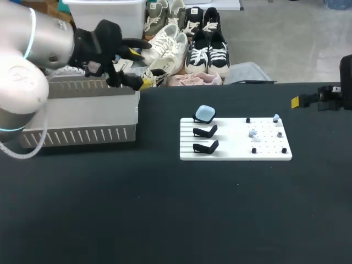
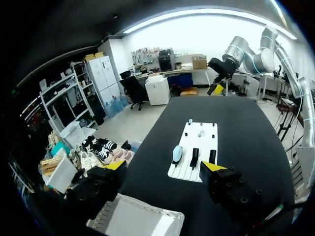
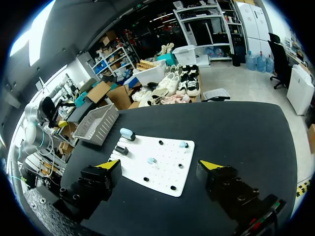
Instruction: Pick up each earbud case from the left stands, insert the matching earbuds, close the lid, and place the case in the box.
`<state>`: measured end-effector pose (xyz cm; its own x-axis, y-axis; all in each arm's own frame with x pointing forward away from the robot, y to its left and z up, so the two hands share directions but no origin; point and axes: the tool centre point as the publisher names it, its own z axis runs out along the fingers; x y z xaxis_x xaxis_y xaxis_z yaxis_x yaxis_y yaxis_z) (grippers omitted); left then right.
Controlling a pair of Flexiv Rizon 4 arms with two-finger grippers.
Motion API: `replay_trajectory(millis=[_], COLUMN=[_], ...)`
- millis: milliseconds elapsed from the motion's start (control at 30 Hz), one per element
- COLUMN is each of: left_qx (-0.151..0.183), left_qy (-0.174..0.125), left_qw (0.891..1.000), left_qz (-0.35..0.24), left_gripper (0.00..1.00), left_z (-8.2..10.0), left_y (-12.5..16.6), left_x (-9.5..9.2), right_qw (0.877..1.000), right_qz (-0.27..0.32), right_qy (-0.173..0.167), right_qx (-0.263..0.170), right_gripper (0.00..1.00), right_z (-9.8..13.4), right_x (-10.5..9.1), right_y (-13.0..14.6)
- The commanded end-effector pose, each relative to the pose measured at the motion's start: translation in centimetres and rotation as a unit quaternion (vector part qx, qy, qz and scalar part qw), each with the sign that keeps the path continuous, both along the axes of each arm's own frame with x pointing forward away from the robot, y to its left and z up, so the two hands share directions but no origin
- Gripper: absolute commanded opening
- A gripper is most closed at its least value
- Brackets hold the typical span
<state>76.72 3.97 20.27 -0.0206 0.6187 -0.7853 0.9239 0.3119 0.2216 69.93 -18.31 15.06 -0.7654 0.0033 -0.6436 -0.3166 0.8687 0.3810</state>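
Note:
A light blue earbud case point(image 1: 204, 114) point(image 2: 177, 154) point(image 3: 127, 133) rests on the farthest of three black stands at the left end of the white board point(image 1: 235, 154) point(image 2: 206, 132) point(image 3: 170, 157). The other two stands point(image 1: 205, 139) hold nothing. Small pale blue earbuds point(image 1: 253, 133) point(image 3: 152, 161) and dark pegs sit on the board's right half. My left gripper point(image 1: 132, 67) point(image 2: 164, 166) hangs open and holding nothing over the basket's far right corner. My right gripper point(image 1: 308, 100) point(image 3: 159, 164) is open near the table's right edge, well away from the board.
A grey slatted basket point(image 1: 82, 115) point(image 2: 142, 219) point(image 3: 97, 124) stands at the table's back left, under my left arm. Bare black tabletop point(image 1: 165, 209) spreads in front of the board and between board and basket.

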Motion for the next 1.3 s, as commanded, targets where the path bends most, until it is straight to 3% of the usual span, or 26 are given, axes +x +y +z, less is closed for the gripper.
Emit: replay_trajectory(millis=[33,567,633,700,767,833,1033,1300], left_qx=[0.012,0.012,0.025,0.016,0.026,0.014,-0.016,-0.021], left_qy=[0.009,0.009,0.008,-0.018,-0.012,-0.024,-0.011,0.021], left_qw=[0.998,0.998,0.998,0.998,0.998,0.998,0.997,0.994], left_qz=[-0.069,-0.069,-0.055,-0.057,-0.055,-0.059,-0.071,-0.105], left_gripper=[1.0,1.0,1.0,1.0,1.0,1.0,1.0,1.0], left_z=[-0.3,-0.3,-0.9,-1.4,-2.3,-2.5,-4.5,-7.1], left_y=[-0.4,-0.4,-0.5,-0.8,-1.3,-1.8,-3.4,-6.3], left_x=[1.3,1.3,0.7,0.6,0.9,1.1,2.3,4.0], right_qw=[1.0,1.0,1.0,1.0,1.0,1.0,1.0,1.0], right_qz=[0.003,0.003,0.003,0.003,0.003,0.003,0.003,0.003], right_qy=[0.0,0.0,0.0,0.0,0.0,0.0,0.0,0.0], right_qx=[0.002,0.002,0.002,0.002,0.002,0.002,0.002,0.002], right_gripper=[1.0,1.0,1.0,1.0,1.0,1.0,1.0,1.0], right_z=[-0.1,-0.1,-0.1,-0.1,-0.1,-0.1,-0.1,-0.1], right_x=[0.1,0.1,0.1,0.1,0.1,0.1,0.1,0.1], right_y=[-0.2,-0.2,-0.2,-0.2,-0.2,-0.2,-0.2,-0.2])
